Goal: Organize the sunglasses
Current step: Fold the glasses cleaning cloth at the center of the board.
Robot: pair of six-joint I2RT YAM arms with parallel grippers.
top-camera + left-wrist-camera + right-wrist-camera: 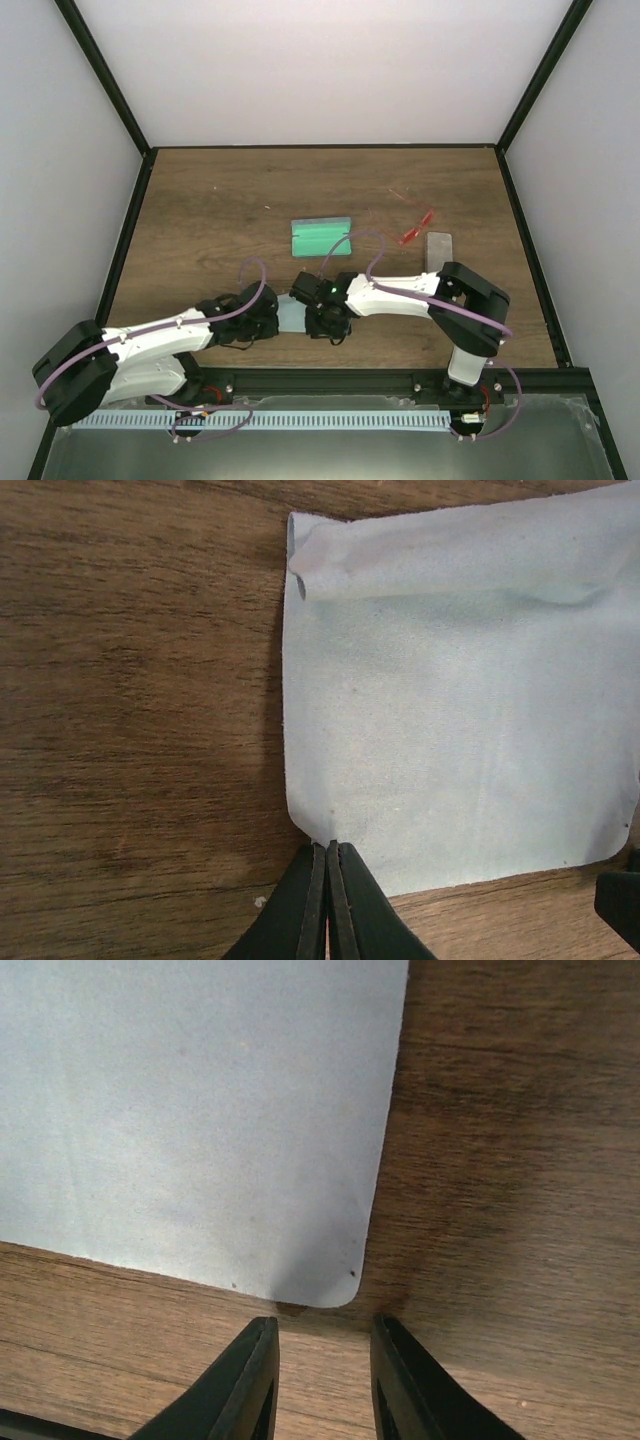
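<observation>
The red-orange sunglasses (416, 231) lie on the table at the right, beside a closed grey case (438, 250). A faint thin pink pair (402, 195) lies just beyond them. Neither pair shows in the wrist views. A pale teal cloth (293, 312) lies flat between my two grippers. My left gripper (272, 322) is shut on the cloth's near corner (328, 845). My right gripper (318, 322) is open, its fingertips (262, 1360) just short of the cloth's other near corner (330, 1290) and not touching it.
An open green-lined case (321, 237) lies at mid-table, beyond the cloth. The cloth's far corner (310, 570) is folded over. Black frame posts and white walls bound the table on three sides.
</observation>
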